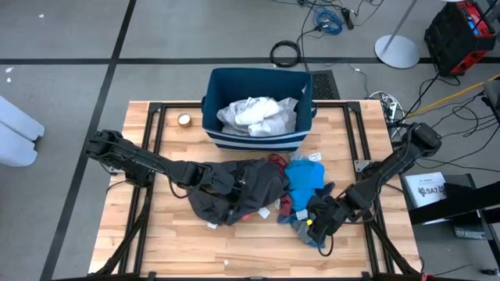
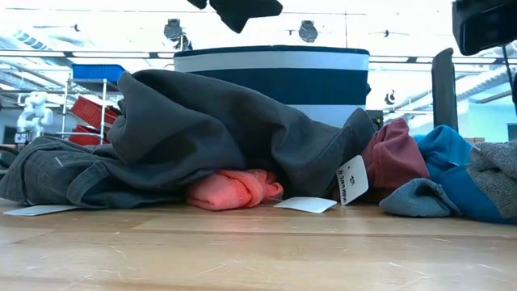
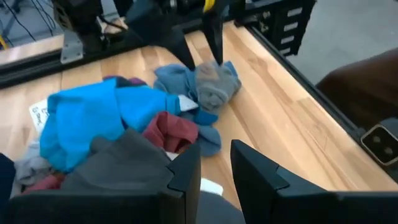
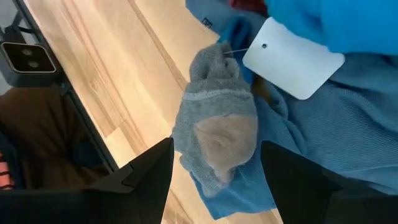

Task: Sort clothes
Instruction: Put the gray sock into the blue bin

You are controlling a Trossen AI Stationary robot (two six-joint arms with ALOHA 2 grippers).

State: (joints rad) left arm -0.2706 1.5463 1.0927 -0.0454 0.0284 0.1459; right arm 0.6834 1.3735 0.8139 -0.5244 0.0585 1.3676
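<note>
Left gripper (image 1: 209, 181): set over the dark grey garment (image 1: 234, 191) at the left of the pile; the fingers (image 3: 186, 171) are seen parted by a narrow gap, with the grey cloth well below their tips; no fabric is pinched.
Pile of clothes: spread across the middle of the wooden table (image 1: 156, 234), in front of the bin; a salmon-pink piece (image 2: 233, 190) is tucked under the grey garment, a maroon piece (image 2: 397, 153) and a bright blue piece (image 1: 306, 178) lie to its right.
Striped bin (image 1: 258, 142): stood at the back of the table; white garments (image 1: 258, 114) are already held in it.
Right gripper (image 1: 319, 222): poised with fingers spread wide to either side of a grey sock (image 4: 217, 127); nothing is gripped.
Step in hand: judged as the approach to the sock, before grasping.
Next move: a short descent and a closing of the fingers on the sock alone are called for, clear of the white tag (image 4: 292, 59) and the blue-grey cloth (image 4: 348, 143) beneath.
</note>
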